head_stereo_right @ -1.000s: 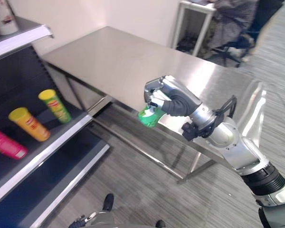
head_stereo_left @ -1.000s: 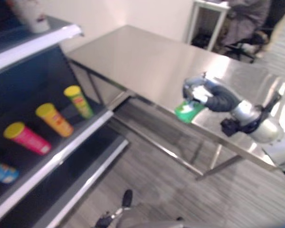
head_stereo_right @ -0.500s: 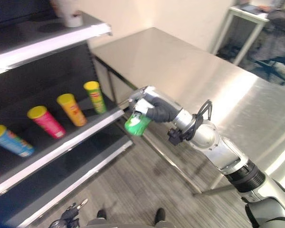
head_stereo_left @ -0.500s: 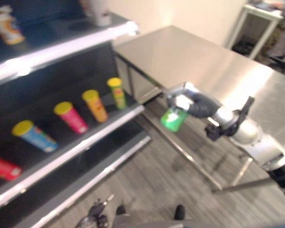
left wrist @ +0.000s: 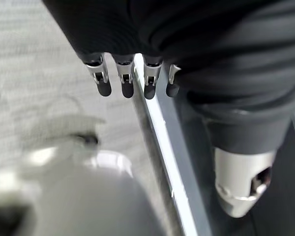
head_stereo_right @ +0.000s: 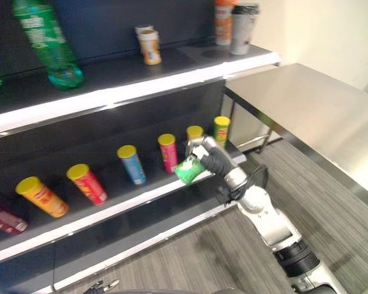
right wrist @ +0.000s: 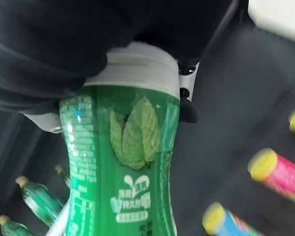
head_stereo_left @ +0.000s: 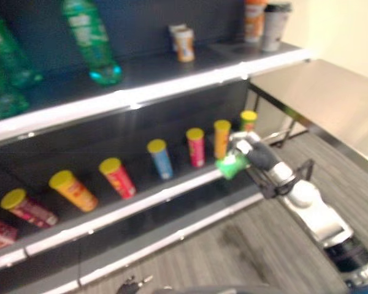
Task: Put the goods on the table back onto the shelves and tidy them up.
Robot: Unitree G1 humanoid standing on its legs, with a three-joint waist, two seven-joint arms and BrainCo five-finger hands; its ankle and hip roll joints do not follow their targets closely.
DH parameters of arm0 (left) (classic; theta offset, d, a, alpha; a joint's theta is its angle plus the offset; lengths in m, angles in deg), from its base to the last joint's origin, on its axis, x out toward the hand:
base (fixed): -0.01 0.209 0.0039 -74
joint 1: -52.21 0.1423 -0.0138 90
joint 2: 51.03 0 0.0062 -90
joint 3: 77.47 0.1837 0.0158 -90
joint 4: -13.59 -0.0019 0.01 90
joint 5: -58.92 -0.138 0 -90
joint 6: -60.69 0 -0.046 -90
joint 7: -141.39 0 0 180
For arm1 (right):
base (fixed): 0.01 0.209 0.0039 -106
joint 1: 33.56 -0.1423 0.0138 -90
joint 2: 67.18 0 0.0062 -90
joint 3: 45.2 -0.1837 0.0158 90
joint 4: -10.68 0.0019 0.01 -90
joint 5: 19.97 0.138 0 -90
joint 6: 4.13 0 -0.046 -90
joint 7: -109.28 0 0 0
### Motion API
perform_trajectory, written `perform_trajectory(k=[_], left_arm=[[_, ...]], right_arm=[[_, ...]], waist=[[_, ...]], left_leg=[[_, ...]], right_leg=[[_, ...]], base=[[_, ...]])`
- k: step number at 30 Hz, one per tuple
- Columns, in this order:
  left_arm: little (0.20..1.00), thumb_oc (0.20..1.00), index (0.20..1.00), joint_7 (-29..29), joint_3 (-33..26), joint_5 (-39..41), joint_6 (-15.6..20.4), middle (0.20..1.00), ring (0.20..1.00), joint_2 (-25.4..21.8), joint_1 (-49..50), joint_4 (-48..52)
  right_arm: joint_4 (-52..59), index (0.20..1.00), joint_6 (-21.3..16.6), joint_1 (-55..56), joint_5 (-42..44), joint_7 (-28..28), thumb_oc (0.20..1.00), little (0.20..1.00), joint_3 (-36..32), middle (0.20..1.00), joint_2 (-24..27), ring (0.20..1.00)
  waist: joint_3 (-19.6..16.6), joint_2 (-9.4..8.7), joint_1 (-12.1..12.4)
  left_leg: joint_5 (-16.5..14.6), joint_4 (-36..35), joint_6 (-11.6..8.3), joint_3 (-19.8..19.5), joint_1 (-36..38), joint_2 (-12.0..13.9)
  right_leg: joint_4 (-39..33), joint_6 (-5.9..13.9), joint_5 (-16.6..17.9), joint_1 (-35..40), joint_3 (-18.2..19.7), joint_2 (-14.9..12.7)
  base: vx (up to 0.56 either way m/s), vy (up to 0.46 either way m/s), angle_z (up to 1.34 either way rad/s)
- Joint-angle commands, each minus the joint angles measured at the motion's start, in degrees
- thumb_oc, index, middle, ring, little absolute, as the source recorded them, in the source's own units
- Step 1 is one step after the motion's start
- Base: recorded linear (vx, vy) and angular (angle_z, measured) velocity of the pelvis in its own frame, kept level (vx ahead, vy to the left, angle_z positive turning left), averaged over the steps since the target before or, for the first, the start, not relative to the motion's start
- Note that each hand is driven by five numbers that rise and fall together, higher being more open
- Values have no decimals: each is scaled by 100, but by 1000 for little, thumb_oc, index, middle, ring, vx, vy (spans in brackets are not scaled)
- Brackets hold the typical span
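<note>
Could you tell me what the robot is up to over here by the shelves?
It is restocking. The right hand is curled around a green bottle and holds it at the front edge of the middle shelf, beside a row of yellow-lidded tubes. The bottle is not set down yet. The left hand hangs idle, fingers straight.

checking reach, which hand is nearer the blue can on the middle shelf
Right. The right hand holds the green bottle at the shelf edge, to the right of the blue can. The left hand hangs open down by the floor.
</note>
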Motion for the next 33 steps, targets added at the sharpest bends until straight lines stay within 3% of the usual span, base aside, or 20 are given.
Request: perform_trajectory(k=[1,3,4,5,7,14,15,16,17,18,19,21,23,25,26,27,28,29,31,33], left_arm=[[1000,1000,1000,38,-184,-216,67,1000,1000,98,-113,-177],[1000,1000,1000,64,-205,-366,44,1000,1000,122,-112,-396],[1000,1000,1000,64,-205,-366,44,1000,1000,122,-112,-396],[1000,1000,1000,111,-278,-339,47,1000,1000,167,-40,-365],[1000,1000,1000,87,-321,-315,53,1000,1000,161,-46,-365],[1000,1000,1000,63,-324,-319,58,1000,1000,166,-66,-365],[1000,1000,1000,23,-338,-236,63,1000,1000,123,-86,-308],[1000,1000,1000,10,-366,-222,50,1000,1000,107,-109,-318],[1000,1000,1000,-60,-473,-103,42,1000,1000,14,-202,-363],[1000,1000,1000,-128,-510,9,51,1000,1000,-28,-253,-350],[1000,1000,1000,-127,-511,10,52,1000,1000,-28,-254,-351],[1000,1000,1000,-156,-595,80,94,1000,1000,-40,-296,-383],[1000,1000,1000,-196,-637,143,96,1000,1000,16,-290,-462],[1000,1000,1000,-193,-517,207,121,1000,1000,104,-306,-400],[1000,1000,1000,-181,-440,289,122,1000,1000,145,-293,-275],[1000,1000,1000,-182,-444,290,120,1000,1000,148,-290,-272],[1000,1000,1000,-170,-412,324,90,1000,1000,158,-302,-210],[1000,1000,1000,-138,-348,336,35,1000,1000,179,-288,-63],[1000,1000,1000,-140,-340,310,22,1000,1000,185,-307,-60],[1000,1000,1000,-161,-344,278,54,1000,1000,206,-359,-41]], right_arm=[[433,200,-267,-766,20,-159,200,200,-444,200,331,200],[493,200,-342,-588,126,-154,200,200,-599,200,391,200],[493,200,-342,-587,126,-154,200,200,-600,200,391,200],[494,200,-400,-413,153,-157,200,200,-733,200,488,200],[457,200,-411,-407,76,-196,200,200,-718,200,455,200],[418,200,-409,-454,43,-222,200,200,-664,200,416,200],[417,200,-386,-560,-10,-234,200,200,-566,200,349,200],[428,200,-386,-600,-14,-218,200,200,-543,200,331,200],[475,200,-399,-676,21,-178,200,200,-473,200,323,200],[511,200,-396,-725,52,-175,200,200,-451,200,386,200],[511,200,-396,-727,53,-175,200,200,-450,200,386,200],[560,200,-428,-741,162,-129,200,200,-471,200,447,200],[550,200,-432,-808,195,-73,200,200,-339,200,522,200],[492,200,-449,-1119,197,-23,200,200,-26,200,623,200],[518,200,-503,-1353,295,6,200,200,198,200,673,200],[509,200,-507,-1364,296,3,200,200,208,200,673,200],[473,200,-502,-1446,332,13,200,200,301,200,657,200],[441,200,-498,-1465,360,-42,200,200,390,200,668,200],[418,200,-485,-1486,387,-19,200,200,443,200,669,200],[495,200,-487,-1426,446,66,200,200,453,200,659,200]], waist=[[-10,22,-115],[-44,17,-165],[-49,17,-165],[-81,-34,-151],[-107,-93,-89],[-87,-127,-61],[-14,-120,-71],[-6,-117,-67],[-6,-156,-67],[-8,-235,-78],[-1,-231,-77],[-170,-387,-72],[-270,-366,-120],[-314,-283,-138],[-347,-272,-127],[-351,-258,-144],[-343,-293,-113],[-299,-374,-109],[-280,-396,-104],[-256,-474,-57]], left_leg=[[-23,-965,-495,-280,772,357],[41,-947,-379,-254,721,241],[42,-947,-379,-255,717,240],[77,-945,-271,-261,681,50],[87,-940,-250,-271,631,-48],[42,-895,-257,-316,590,-66],[9,-801,-316,-425,521,107],[-56,-738,-358,-472,497,195],[-181,-660,-594,-711,533,598],[-239,-693,-696,-771,644,767],[-235,-707,-699,-767,660,773],[-240,-880,-880,-736,840,1007],[-29,-891,-1008,-653,909,1295],[627,-631,-1117,-712,734,1626],[1355,-246,-1140,-776,540,1839],[1360,-244,-1149,-794,526,1856],[1704,28,-1097,-776,414,1939],[1942,382,-865,-570,222,2039],[1845,395,-798,-464,212,1949],[1122,352,-614,-636,84,1303]], right_leg=[[-267,468,-669,-737,852,522],[-133,230,-1364,-833,748,1191],[-134,230,-1363,-837,747,1191],[-114,23,-1900,-816,814,1934],[-214,-9,-1913,-753,777,2032],[-301,67,-1789,-767,886,1980],[-468,194,-1546,-876,1242,1758],[-578,233,-1462,-893,1363,1646],[-775,368,-975,-993,1782,1060],[-789,421,-879,-949,1867,954],[-782,420,-887,-943,1867,959],[-991,543,-1442,-739,1859,1147],[-794,451,-1684,-779,1913,1469],[-779,304,-1889,-795,1916,1868],[-971,139,-1992,-645,1918,2167],[-981,130,-1986,-642,1900,2181],[-1020,58,-2041,-550,1900,2277],[-1045,-116,-2164,-345,1793,2403],[-1049,-148,-2190,-297,1782,2429],[-1150,-181,-2204,-205,1789,2414]], base=[[-42,349,93],[-28,244,6],[-4,251,3],[3,164,14],[20,98,17],[22,-40,-6],[103,-271,0],[336,-692,4],[426,-730,29],[378,-646,47],[247,-389,59],[277,-377,33],[296,-410,17],[234,-479,0],[140,-366,-29],[171,-410,-41],[132,-365,-35],[131,-360,-22],[94,-225,-6],[92,-175,-2]])
